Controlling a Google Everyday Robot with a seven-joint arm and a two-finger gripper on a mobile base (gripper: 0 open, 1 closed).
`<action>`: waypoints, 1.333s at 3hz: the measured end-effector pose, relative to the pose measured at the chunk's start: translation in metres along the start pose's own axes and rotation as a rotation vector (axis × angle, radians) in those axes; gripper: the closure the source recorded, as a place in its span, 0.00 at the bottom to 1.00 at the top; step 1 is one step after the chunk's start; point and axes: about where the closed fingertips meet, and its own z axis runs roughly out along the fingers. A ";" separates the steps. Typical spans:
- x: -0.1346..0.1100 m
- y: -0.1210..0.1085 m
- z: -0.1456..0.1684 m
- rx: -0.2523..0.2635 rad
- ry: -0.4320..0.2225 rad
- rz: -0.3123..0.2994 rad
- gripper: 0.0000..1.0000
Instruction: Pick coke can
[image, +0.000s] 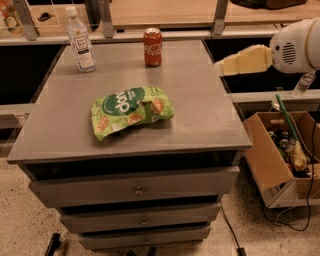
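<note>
The coke can (152, 47), red with white script and a silver top, stands upright near the far edge of the grey cabinet top (200, 100). My gripper (220, 67) comes in from the right on a white arm, its pale tip at the cabinet's right edge, well to the right of the can and a little nearer. It holds nothing that I can see.
A clear plastic bottle (80, 39) with a white cap stands at the far left. A green snack bag (131, 111) lies in the middle of the top. An open cardboard box (280, 155) with clutter sits on the floor at the right. Drawers face me below.
</note>
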 end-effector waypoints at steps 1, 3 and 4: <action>-0.007 -0.015 0.034 0.048 0.005 0.028 0.00; -0.027 -0.048 0.102 0.138 0.029 0.072 0.00; -0.039 -0.052 0.125 0.184 0.017 0.078 0.00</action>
